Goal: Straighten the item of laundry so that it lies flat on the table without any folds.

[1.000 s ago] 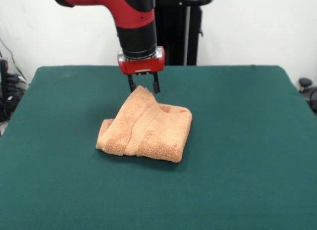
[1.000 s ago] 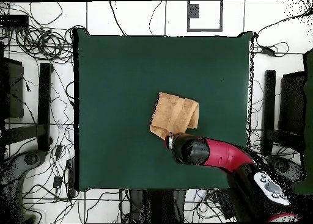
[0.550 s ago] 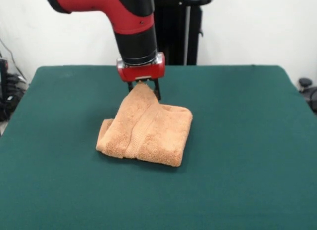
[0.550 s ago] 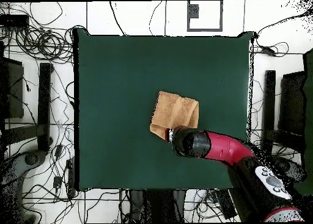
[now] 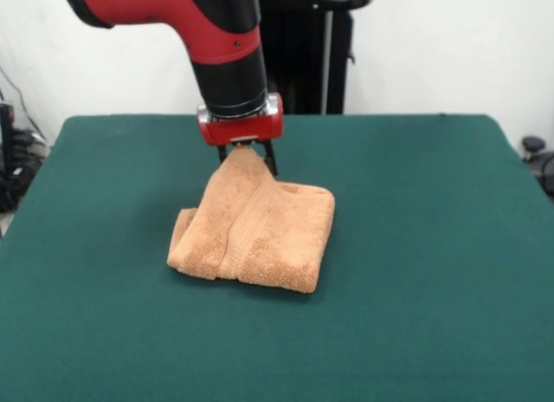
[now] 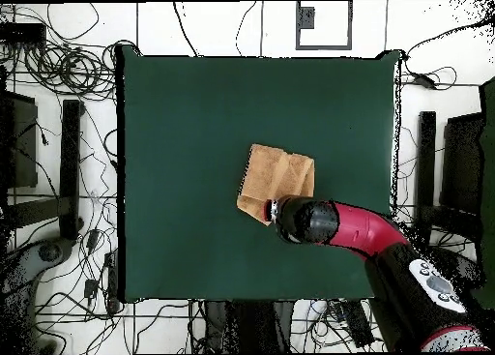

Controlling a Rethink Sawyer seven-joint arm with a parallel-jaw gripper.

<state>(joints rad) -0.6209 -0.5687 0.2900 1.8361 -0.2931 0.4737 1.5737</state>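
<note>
Towel (image 5: 255, 229), orange-tan and folded into a thick bundle, lies near the middle of the green table (image 5: 433, 246), its rolled fold at the front view's left and a flatter layer toward the right. One corner is drawn up into a peak at the far side. There the gripper (image 5: 247, 155), below the red and black arm (image 5: 229, 64), is open around that raised corner.

Robotics lab, green felt table (image 6: 193, 129), tangled floor cables (image 6: 58, 66), equipment stands (image 6: 70, 167), white walls
</note>
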